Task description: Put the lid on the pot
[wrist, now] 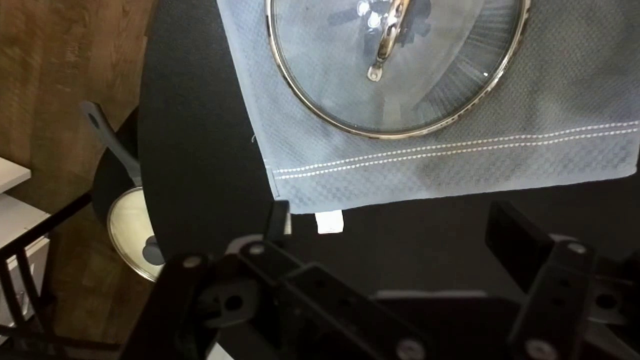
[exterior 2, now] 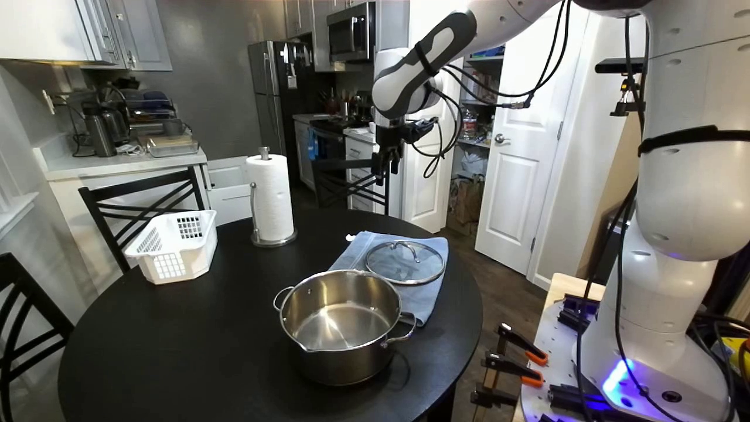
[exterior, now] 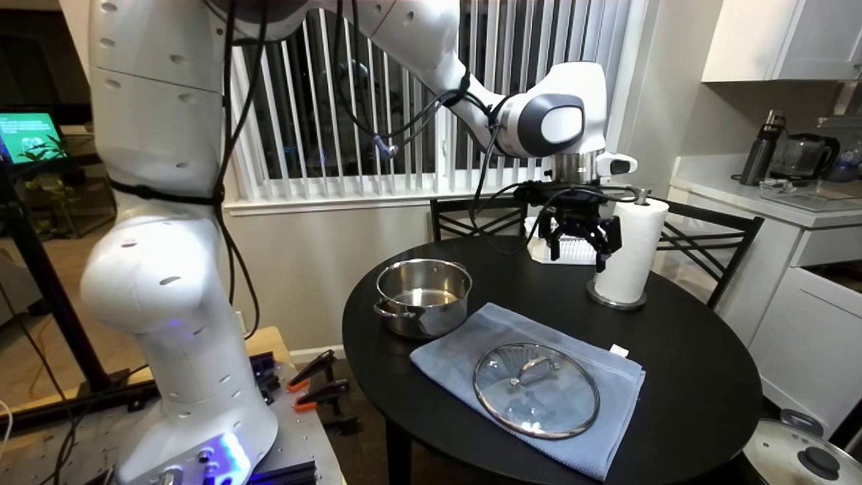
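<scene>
The lid [exterior: 537, 394], clear glass with a metal rim and an arched metal handle, lies flat on a folded blue towel. It also shows in an exterior view [exterior 2: 398, 266] and, cut by the top edge, in the wrist view [wrist: 410, 85]. The shiny steel pot [exterior: 434, 316] stands upright, uncovered and empty on the table beside the towel. It also shows in an exterior view [exterior 2: 345, 366] but is out of the wrist view. My gripper [exterior: 578, 257] is open and empty, high above the table beyond the towel's tagged edge. Its spread fingers show in the wrist view [wrist: 390, 217].
The blue towel [exterior: 471, 343] lies on the round black table [exterior: 693, 377]. A paper towel roll [exterior: 630, 252] stands close by the gripper in an exterior view. A white basket [exterior 2: 181, 252] stands near the table's edge. A lidded pan [wrist: 131, 227] sits below the table edge.
</scene>
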You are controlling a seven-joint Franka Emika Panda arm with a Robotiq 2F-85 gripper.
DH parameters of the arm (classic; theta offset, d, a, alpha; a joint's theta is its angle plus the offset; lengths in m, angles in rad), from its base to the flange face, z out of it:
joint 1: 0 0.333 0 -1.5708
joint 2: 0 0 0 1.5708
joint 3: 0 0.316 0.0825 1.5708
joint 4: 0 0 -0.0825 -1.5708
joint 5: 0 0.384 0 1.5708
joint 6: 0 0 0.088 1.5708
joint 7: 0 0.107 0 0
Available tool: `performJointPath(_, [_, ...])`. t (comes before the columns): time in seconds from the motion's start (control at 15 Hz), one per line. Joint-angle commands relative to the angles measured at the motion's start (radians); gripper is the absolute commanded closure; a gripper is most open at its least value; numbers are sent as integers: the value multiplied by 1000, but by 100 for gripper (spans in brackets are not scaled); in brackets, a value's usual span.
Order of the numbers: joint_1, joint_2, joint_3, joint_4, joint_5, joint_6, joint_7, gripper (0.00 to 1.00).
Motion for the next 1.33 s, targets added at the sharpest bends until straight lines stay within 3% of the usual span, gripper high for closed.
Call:
performJointPath(0.0, [-1,2,-1,3,1,-2,-2,0])
performJointPath(0.33, [-9,6,8,10,44,4,-12,0])
performJointPath(0.87, [-66,117,93,38,575,36,-51,0])
performJointPath(1.07, [-68,191,105,61,633,57,-46,0])
performJointPath(1.27, [-62,265,101,80,600,60,-9,0])
